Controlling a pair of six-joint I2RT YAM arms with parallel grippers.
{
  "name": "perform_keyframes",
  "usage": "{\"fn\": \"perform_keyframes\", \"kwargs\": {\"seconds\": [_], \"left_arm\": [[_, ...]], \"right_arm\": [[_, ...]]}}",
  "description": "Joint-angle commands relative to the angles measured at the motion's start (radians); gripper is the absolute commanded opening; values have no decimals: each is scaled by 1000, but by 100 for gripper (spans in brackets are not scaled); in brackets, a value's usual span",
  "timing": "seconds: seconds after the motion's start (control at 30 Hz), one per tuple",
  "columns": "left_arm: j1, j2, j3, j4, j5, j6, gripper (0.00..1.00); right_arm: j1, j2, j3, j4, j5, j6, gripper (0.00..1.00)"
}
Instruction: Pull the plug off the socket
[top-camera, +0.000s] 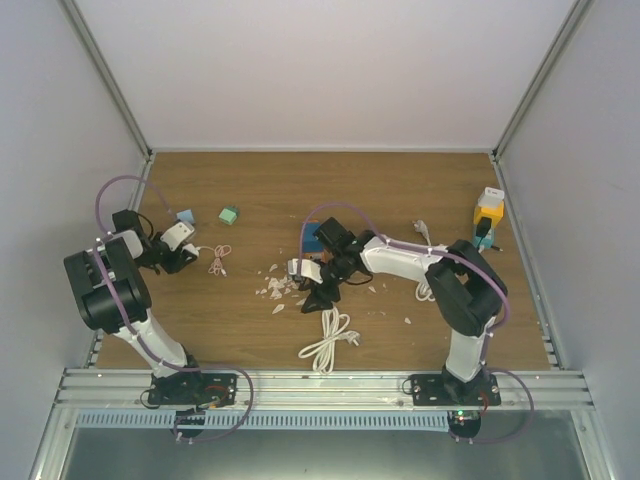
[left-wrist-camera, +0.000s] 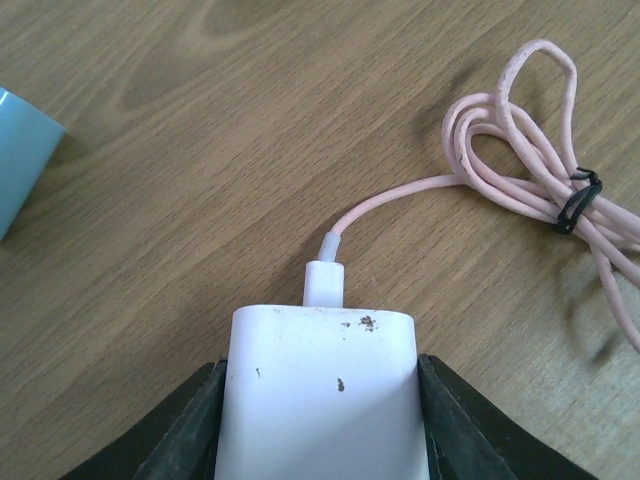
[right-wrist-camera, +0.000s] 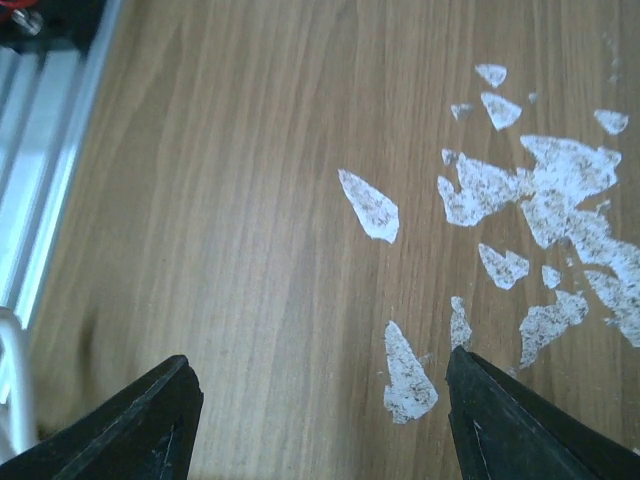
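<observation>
A white charger block, the socket, sits between the fingers of my left gripper, which is shut on its sides. The white plug of a pink cable is seated in the block's front face; the cable runs right into a bundle tied with a black band. From above, the left gripper is at the table's left with the pink cable just to its right. My right gripper stands open over bare wood near white scraps, mid-table, holding nothing.
A light blue block and a green block lie behind the left gripper. A coiled white cable lies near the front edge, a yellow and white device at the far right. An aluminium rail borders the table.
</observation>
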Motion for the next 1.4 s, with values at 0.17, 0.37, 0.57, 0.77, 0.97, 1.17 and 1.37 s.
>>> {"fn": "perform_keyframes", "kwargs": {"seconds": [0.17,0.37,0.57,0.77,0.97,1.17,1.37], "left_arm": [[7,-24,-19,26,-8,-8,74],[7,-87,-27,19,12,-8,96],[7,-120,-31,2,28,4,99],[4,-112,5,-24,30,-2,99],[-12,-146,24,-52,20,-3,99],[-23,-187,-4,-49,26,0,99],[-56,-210,2,-73,50,-11,99]], "right_arm": [[7,71,-45,71,122,7,69],[-16,96,-56,68,130,8,69],[-56,116,-5,8,36,27,69],[-114,139,1,-27,-66,20,69],[-170,132,24,-46,-172,62,69],[-202,157,23,-46,-190,71,70],[-223,131,-3,-58,-92,17,69]]}}
